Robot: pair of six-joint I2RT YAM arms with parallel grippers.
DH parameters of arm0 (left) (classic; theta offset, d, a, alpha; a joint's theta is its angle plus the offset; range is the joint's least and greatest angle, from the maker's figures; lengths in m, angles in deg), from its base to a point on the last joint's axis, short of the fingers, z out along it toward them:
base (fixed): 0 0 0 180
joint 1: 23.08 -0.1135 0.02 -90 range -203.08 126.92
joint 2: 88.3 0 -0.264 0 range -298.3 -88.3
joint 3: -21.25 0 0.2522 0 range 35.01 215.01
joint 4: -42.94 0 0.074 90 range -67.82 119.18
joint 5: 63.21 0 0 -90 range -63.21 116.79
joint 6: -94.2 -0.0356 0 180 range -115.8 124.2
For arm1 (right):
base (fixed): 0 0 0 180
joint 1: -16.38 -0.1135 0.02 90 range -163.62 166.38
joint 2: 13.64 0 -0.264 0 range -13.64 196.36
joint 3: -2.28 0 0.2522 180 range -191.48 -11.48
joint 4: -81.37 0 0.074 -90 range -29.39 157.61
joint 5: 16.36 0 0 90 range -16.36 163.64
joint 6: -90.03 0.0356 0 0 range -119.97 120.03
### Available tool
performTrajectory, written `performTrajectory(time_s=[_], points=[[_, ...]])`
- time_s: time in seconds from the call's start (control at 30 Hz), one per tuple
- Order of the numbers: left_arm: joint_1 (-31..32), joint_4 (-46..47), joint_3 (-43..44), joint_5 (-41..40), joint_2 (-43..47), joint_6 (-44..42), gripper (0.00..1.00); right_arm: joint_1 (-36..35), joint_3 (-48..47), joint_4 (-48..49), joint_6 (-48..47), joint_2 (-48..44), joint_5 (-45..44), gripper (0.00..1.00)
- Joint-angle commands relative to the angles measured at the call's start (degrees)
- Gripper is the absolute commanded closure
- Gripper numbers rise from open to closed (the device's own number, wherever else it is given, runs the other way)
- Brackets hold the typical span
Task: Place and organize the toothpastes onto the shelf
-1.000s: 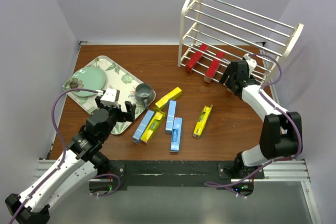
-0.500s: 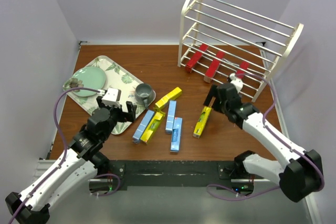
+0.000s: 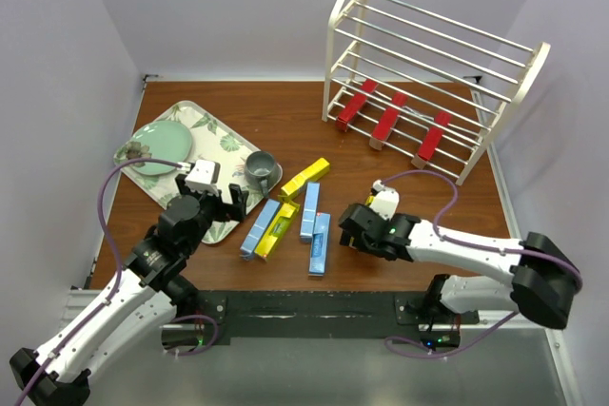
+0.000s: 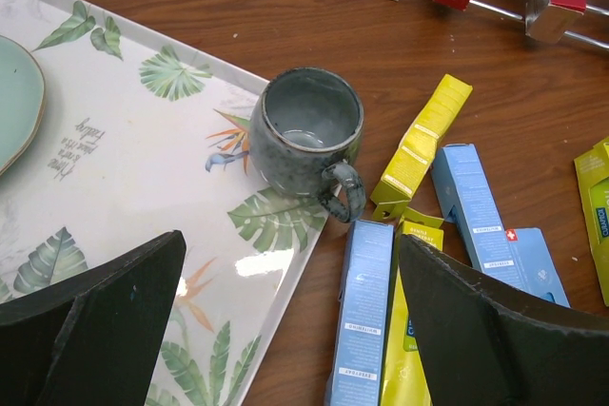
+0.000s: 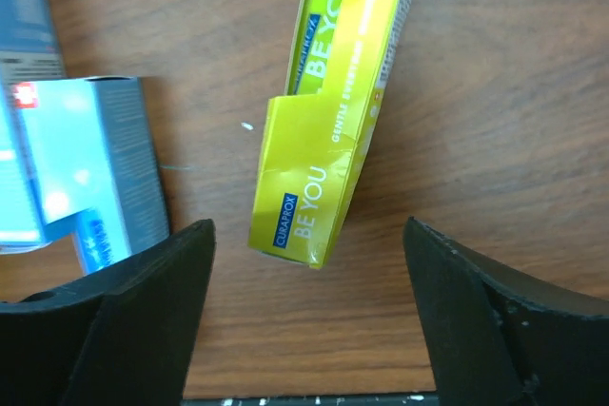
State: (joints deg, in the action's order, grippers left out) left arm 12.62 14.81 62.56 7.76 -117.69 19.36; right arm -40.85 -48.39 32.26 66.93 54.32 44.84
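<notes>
Top external, done: three red toothpastes [image 3: 385, 124] on shelf [image 3: 344, 7].
Remaining: yellow boxes [image 3: 305, 178], blue boxes [image 3: 310, 210] on table [image 3: 285, 121].
Right gripper [image 5: 306, 227]: released, above a yellow one.
Left gripper [image 4: 292, 242]: released.

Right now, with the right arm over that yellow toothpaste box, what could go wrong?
The open right end effector hovers over the yellow toothpaste box at its closed front end; gripping there may crush the cardboard or slip. The light blue box lies near one finger and might get nudged.

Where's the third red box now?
The third red box lies on the shelf's bottom tier, right rear in the top view, right of the other two red boxes.
</notes>
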Motion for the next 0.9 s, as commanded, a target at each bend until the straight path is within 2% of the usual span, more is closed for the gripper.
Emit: performTrajectory(time_s=[0.0,0.17,0.4,0.6,0.7,0.87], points=[[0.24,1.98,2.51,0.48,0.03,-1.45,0.00,-3.06,-3.87,-3.23,10.00,5.76,-8.55,0.20],[0.16,1.80,2.51,0.39,0.21,-1.36,0.00,-4.03,-5.19,-2.35,11.06,9.11,-11.63,0.37],[0.16,1.98,2.51,0.39,0.21,-1.36,0.00,-4.03,-4.93,-1.21,12.12,11.39,-12.78,0.41],[0.16,1.98,2.59,0.48,-0.06,-1.36,0.00,-4.03,-4.23,-1.74,12.74,11.23,-12.43,0.49],[0.16,1.98,2.51,0.48,-0.14,-1.36,0.00,-4.03,-4.40,-2.53,11.95,10.09,-12.43,0.60],[0.16,1.89,2.51,0.66,-0.41,-1.36,0.00,-4.03,-6.42,-4.81,8.70,7.63,-12.25,0.70]])
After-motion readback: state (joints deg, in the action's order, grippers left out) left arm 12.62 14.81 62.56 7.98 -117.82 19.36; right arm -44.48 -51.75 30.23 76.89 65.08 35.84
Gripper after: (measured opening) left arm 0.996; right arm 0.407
